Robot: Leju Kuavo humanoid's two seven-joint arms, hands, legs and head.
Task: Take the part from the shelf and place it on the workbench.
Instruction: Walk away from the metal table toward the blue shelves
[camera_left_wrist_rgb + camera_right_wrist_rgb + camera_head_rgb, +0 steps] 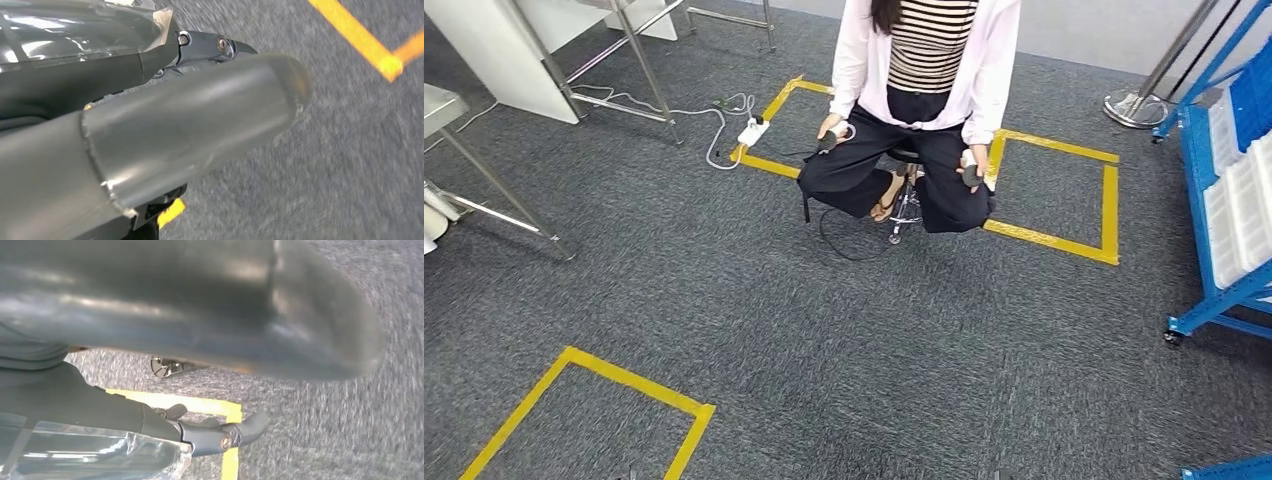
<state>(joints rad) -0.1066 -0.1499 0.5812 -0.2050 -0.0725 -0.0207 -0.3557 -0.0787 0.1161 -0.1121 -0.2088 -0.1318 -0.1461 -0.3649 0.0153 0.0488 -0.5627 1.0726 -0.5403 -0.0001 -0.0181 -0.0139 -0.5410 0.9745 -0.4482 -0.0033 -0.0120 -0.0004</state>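
Left hand (200,125) and right hand (210,305) hang over grey carpet (824,350), fingers extended, holding nothing.

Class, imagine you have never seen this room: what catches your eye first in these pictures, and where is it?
A seated person in a striped top, a controller in each hand, sits on a stool in the middle of the far floor. Yellow tape squares mark the grey carpet around and in front of them. A blue shelf with white trays stands at the right edge.

Grey thumb (200,130), darker screwed fingers (215,47)
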